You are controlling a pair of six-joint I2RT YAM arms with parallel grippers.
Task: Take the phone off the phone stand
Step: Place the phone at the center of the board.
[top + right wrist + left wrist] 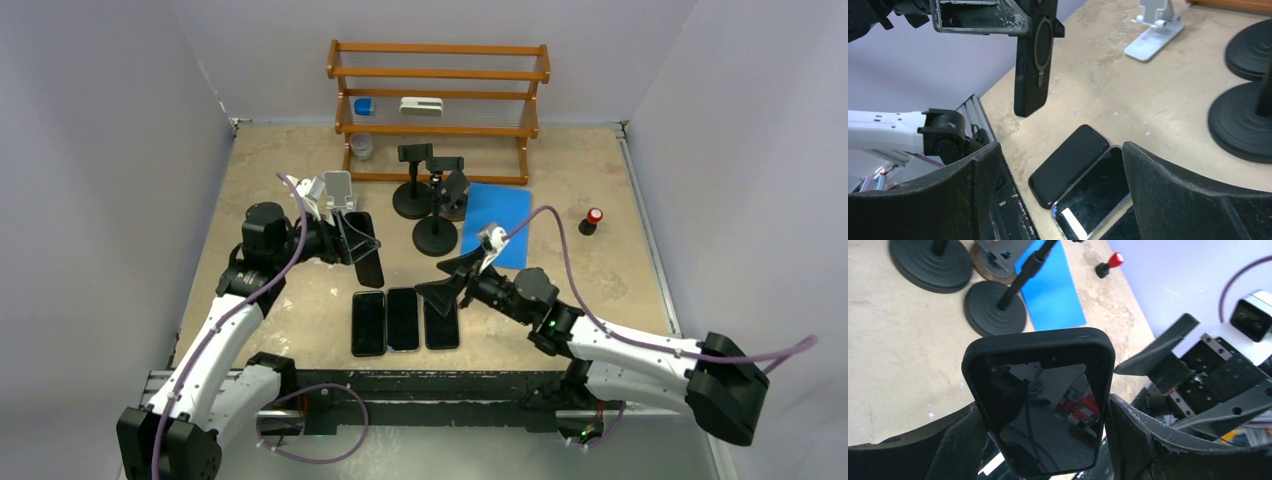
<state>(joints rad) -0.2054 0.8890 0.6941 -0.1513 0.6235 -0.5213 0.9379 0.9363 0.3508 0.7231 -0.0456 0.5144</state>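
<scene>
Left claw point(352, 238) holds black-cased phone point(369, 262); 3 phones point(403, 319) lie flat.

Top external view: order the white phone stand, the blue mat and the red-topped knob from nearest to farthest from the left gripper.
Measured from the left gripper, which holds a black phone:
1. White phone stand, just behind the gripper, toward the shelf.
2. Blue mat, off to its right, mid-table.
3. Red-topped knob, farthest, near the right edge.
</scene>
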